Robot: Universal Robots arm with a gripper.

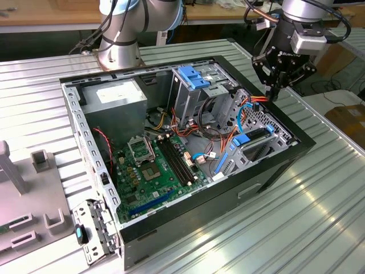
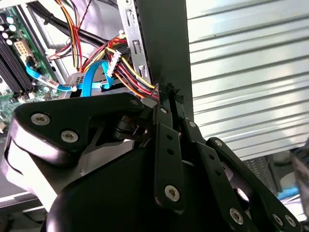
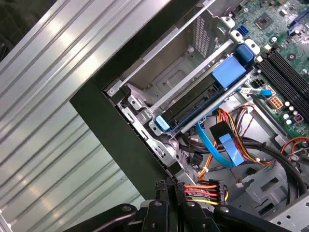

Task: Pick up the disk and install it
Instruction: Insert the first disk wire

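1. The arm reached down over the open computer case (image 1: 188,222), its gripper (image 1: 273,91) at the case's far rim, on the exterior view's right.
2. Fingers were pressed together, seemingly pinching a cable bundle (image 3: 205,191).
3. The disk (image 3: 193,108), blue-framed, sat edge-on in the drive bay (image 1: 256,140).

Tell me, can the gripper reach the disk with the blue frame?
Probably yes. The gripper hangs at the open case's edge, close to the disk in its bay. Only its upper edge is free, though; metal bars and cables crowd it.
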